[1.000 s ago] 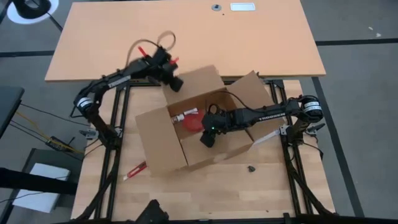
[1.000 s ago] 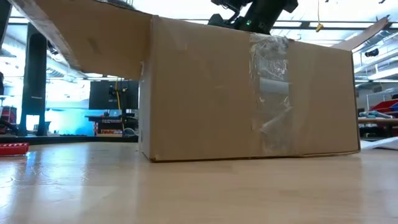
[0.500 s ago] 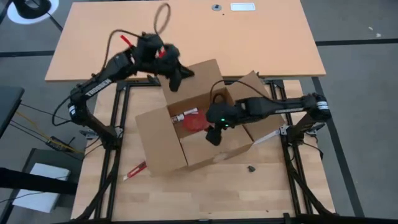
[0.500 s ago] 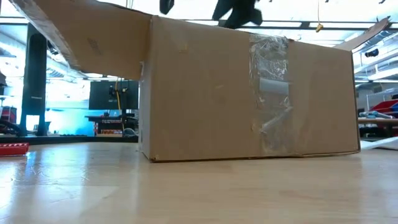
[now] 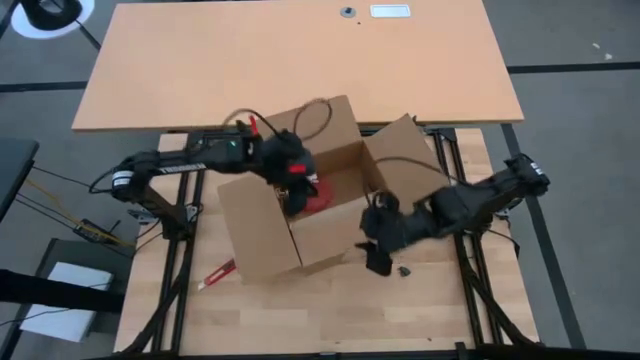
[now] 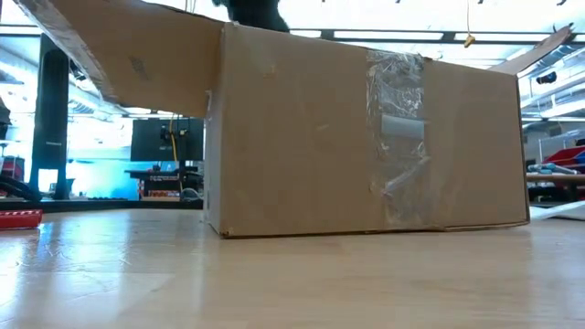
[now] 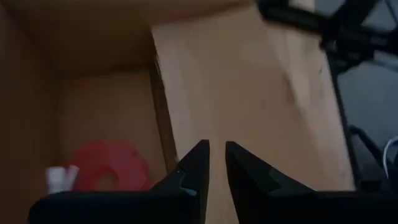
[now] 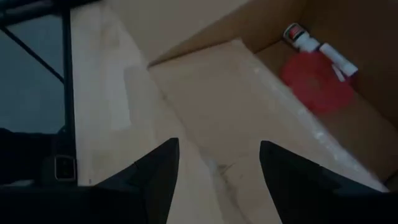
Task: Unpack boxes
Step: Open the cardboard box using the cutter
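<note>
Showing: an open brown cardboard box [image 5: 290,215] on the wooden table [image 5: 330,300], flaps spread outward, clear tape on its side in the low view.
Box position: middle of the table, between the two arms; its long axis runs slantwise, from the near left toward the far right in the high view.
Contents: a flat red item [image 8: 314,78] and a small white tube [image 8: 317,46] with a red cap lie on the box floor; what they are is not clear.
Left gripper: the left gripper [image 5: 298,190] is over the open top of the box, still above it; its jaws stand nearly together with a thin gap, and nothing shows between them.
Left view: the red item [image 7: 106,165] lies below and to one side of the jaws, beside the inner wall, so the jaws are not yet lined up over it.
Right gripper: the right gripper [image 5: 378,255] is outside the box, high over the table just past the near right corner; jaws spread wide and empty.
Nearer arm: the left arm, judged from the high view, since it is already over the box above the contents.
Next move, as a judgement: the left jaws would need to open and shift sideways toward the red item before closing.
</note>
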You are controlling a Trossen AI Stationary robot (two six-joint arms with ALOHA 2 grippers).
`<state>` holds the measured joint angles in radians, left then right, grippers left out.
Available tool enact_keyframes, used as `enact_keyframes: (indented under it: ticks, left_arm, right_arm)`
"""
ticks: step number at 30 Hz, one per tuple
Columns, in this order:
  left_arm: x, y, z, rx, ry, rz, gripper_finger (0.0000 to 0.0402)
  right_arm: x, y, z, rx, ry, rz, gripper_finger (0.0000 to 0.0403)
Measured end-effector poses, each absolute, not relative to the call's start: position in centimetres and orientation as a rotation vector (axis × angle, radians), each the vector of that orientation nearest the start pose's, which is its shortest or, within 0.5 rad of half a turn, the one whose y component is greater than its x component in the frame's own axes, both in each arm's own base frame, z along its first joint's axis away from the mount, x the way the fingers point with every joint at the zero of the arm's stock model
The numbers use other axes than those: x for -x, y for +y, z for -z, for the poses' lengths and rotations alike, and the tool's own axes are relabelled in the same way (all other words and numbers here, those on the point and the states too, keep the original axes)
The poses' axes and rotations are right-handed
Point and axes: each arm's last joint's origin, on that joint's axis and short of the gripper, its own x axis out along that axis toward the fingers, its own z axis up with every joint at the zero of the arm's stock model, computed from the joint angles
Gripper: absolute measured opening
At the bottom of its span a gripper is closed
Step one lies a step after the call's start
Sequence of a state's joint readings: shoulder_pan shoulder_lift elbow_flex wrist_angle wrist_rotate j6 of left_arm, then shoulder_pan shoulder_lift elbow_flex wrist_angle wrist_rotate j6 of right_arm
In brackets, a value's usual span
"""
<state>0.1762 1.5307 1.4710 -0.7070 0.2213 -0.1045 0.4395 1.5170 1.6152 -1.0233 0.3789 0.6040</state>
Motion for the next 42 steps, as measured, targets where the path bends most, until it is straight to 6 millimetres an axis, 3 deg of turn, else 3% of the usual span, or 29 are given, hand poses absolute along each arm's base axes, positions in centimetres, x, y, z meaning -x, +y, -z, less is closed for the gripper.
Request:
enact_keyframes:
  ticks: [6, 13, 25, 33, 42]
  left_arm:
    - [-32.3, 4.7, -29.2, 0.266, 0.826, 0.005, 0.0064]
    - [-32.5, 4.9, -24.7, 0.235, 0.895, -0.027, 0.0064]
    - [-33.6, 5.4, -21.4, 0.083, 1.004, -0.072, 0.0064]
    - [-33.8, 5.0, -22.0, 0.078, 0.967, 0.144, 0.0064]
    - [-34.9, 5.2, -28.2, 0.075, 0.900, 0.134, 0.0064]
  right_arm:
    - [-26.2, 14.4, -34.1, -0.197, 0.860, 0.276, 0.0229]
    - [-25.3, 16.0, -30.3, -0.282, 0.885, 0.323, 0.0229]
    - [-25.9, 15.9, -25.6, -0.336, 0.854, 0.304, 0.0228]
    - [-26.8, 13.9, -24.7, -0.365, 0.857, 0.367, 0.0228]
    - [-27.3, 12.1, -24.5, -0.395, 0.889, 0.419, 0.0228]
